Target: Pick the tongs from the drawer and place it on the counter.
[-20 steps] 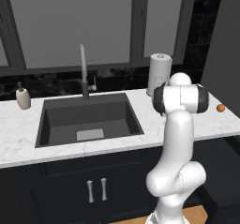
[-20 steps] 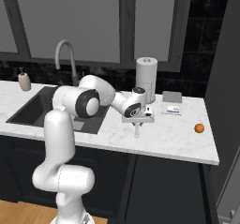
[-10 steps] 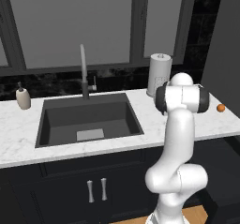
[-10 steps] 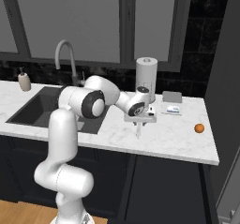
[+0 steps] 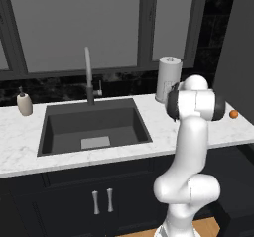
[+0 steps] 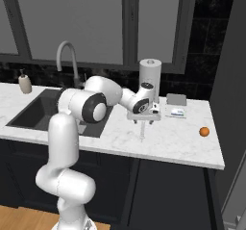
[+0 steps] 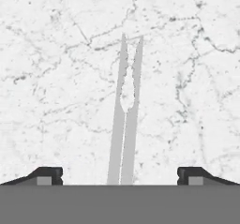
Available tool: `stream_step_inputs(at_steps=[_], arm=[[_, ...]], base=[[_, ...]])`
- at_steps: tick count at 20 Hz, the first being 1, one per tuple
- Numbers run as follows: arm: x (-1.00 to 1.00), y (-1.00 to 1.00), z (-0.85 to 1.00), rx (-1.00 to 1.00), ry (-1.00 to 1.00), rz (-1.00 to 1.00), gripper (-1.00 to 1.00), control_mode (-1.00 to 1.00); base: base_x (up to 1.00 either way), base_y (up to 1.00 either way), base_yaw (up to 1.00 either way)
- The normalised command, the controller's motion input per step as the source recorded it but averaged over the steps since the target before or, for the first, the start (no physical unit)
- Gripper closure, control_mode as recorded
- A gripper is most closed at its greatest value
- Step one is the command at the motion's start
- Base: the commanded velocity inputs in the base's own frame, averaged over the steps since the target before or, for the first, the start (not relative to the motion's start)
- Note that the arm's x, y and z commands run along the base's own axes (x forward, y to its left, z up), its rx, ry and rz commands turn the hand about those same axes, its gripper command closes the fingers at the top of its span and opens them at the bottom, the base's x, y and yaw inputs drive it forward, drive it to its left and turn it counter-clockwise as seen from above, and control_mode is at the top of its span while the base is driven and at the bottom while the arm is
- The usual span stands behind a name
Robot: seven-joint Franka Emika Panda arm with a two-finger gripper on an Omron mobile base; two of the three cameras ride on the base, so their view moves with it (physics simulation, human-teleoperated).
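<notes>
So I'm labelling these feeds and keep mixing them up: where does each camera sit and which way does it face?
Left base view: behind the arm on its left, looking forward and down at the sink and counter; the white arm rises at lower right.
Right base view: behind on the right, same counter; the arm rises at lower left, its tool open over the tongs.
Hand view: on the hand, looking down at the tongs on the marble; both fingertips stand apart.
Both base views share the towel roll and orange.
</notes>
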Motion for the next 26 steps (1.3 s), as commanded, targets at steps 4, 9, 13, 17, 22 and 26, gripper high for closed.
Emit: stream_step_inputs(at_steps=[4,9,13,17,22,26], arm=[[-0.40,0.63,0.99,0.00,0.05,0.00,-1.00,-1.00],[-0.75,0.89,0.59,-0.04,0.07,0.00,-1.00,-1.00],[-0.83,1.00,0.20,-0.11,0.06,-0.02,-1.00,-1.00],[-0.42,0.88,0.72,0.00,0.08,-0.04,-1.00,-1.00],[-0.56,0.27,0.73,0.01,0.01,0.00,-1.00,-1.00],[-0.70,0.29,0.60,0.00,0.00,0.00,-1.00,-1.00]], base=[[0.00,0.00,0.00],[0.00,0.00,0.00],[0.00,0.00,0.00],[0.00,0.00,0.00],[0.00,0.00,0.00],[0.00,0.00,0.00]])
